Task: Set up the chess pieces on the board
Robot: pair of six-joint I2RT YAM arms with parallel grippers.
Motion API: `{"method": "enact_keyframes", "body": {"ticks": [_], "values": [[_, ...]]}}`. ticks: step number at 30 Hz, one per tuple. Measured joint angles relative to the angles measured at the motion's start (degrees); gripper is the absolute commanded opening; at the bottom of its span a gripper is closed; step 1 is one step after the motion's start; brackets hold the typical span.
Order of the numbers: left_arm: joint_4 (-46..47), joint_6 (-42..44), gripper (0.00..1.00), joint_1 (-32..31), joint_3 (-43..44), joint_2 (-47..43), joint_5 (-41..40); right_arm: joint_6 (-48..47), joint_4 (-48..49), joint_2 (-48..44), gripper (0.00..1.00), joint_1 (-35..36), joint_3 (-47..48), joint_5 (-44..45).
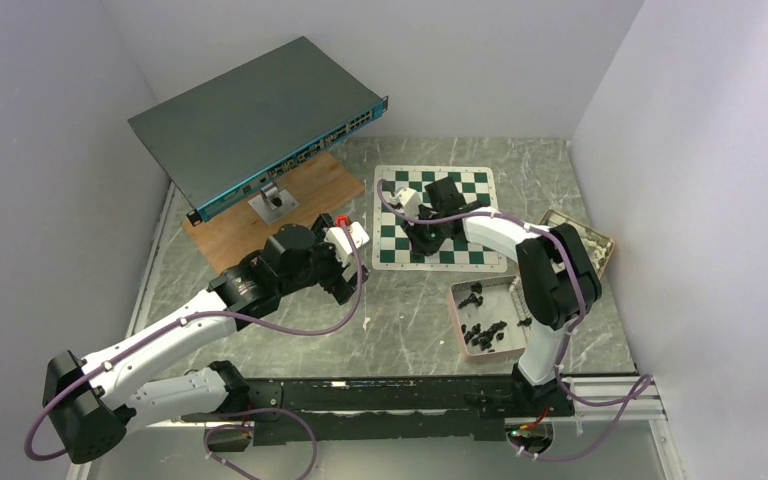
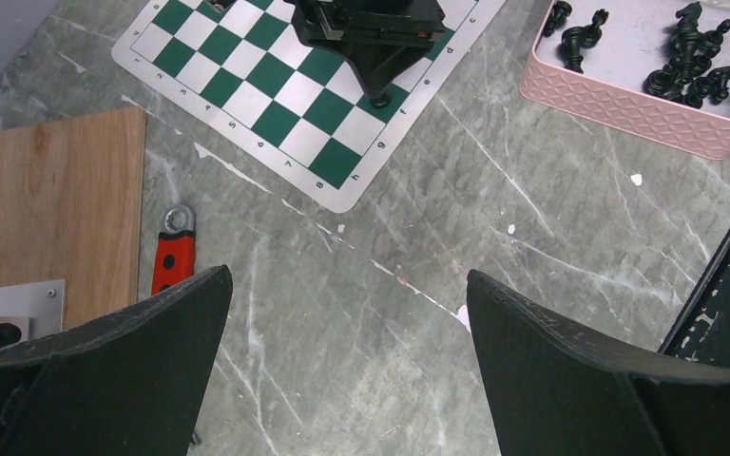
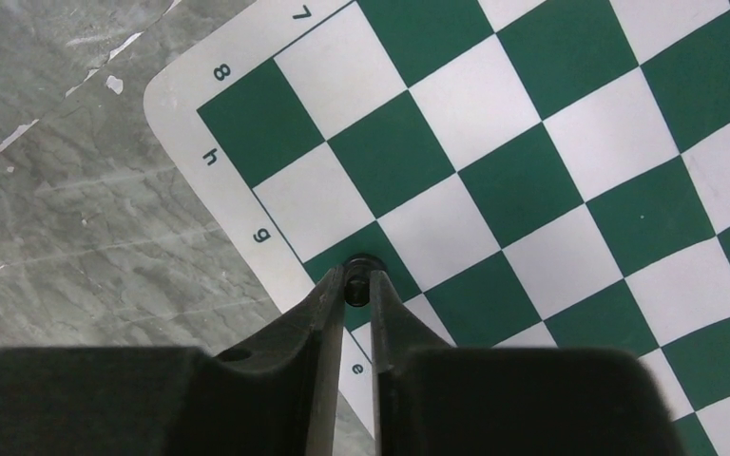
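The right gripper [image 3: 357,285] stands low over the board [image 3: 570,161], and its jaws are pressed almost together on one small black piece [image 3: 361,270]. The piece is over a green square of the outer row, between the border letters g and e. I judge from this that it is being put on its home square in the back rank. The narrow grip from above makes sense, because the figure is tiny and the jaws must come down without pushing the board aside. I cannot tell whether the base touches the board, because the jaws cover most of it. The top of the figure is hidden as well, so its kind is not clear, and the letter of its column is covered too.

The left gripper [image 2: 347,313] hangs above the bare counter [image 2: 418,237], just to the left of the board, with its jaws wide apart and nothing between them. It seems to wait there so that it does not disturb the other arm.

The rest of the black chess pieces [image 2: 689,57] lie heaped in a pink tray [image 2: 618,104] near the board's corner, probably so that the right arm reaches them with a short move. The left wrist view cuts the tray off at its edge, and from above the pieces are too small to count. No other figure shows on the board, but the arm covers part of it.
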Motion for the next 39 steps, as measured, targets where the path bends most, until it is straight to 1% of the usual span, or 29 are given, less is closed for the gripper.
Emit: {"method": "enact_keyframes", "body": {"ticks": [3,6,11,14,18,22,26,28,33,36,39], "values": [[0.0,0.0,0.99,0.0,0.0,0.0,0.0,0.79,-0.22,0.28,0.36,0.0,0.24,-0.22],[0.0,0.0,0.99,0.0,0.0,0.0,0.0,1.53,-1.05,0.52,0.44,-0.26,0.26,-0.61],[0.0,0.02,0.99,0.0,0.0,0.0,0.02,1.77,-2.49,0.39,0.54,-0.83,0.87,-1.86],[0.0,0.17,0.99,0.0,0.0,0.0,0.0,1.68,-3.74,-1.2,0.6,-1.57,0.92,-2.23],[0.0,0.26,0.99,0.0,0.0,0.0,0.0,-1.07,-7.74,-6.6,0.61,-4.24,1.62,-6.54],[0.0,0.37,0.99,0.0,0.0,0.0,0.0,-7.61,-13.31,-12.02,0.61,-9.2,2.86,-15.43],[0.02,0.39,0.99,0.07,0.0,-0.02,0.02,-16.7,-22.6,-16.2,0.61,-14.05,2.95,-25.2],[0.02,0.39,0.99,0.09,0.0,-0.02,0.07,-21.22,-26.69,-17.7,0.61,-15.3,2.62,-28.94],[0.26,1.09,0.99,0.26,-0.11,-0.02,1.07,-33.79,-36.63,-21.97,0.63,-19.78,-1.05,-36.59],[0.31,1.49,0.99,0.57,-0.13,-0.02,2.19,-41.57,-42.32,-23.89,0.64,-25.38,-3.28,-39.67],[0.39,1.84,0.99,0.96,-0.13,-0.02,2.97,-47.34,-44.92,-26.25,0.65,-31.63,-5.88,-40.94]]}}
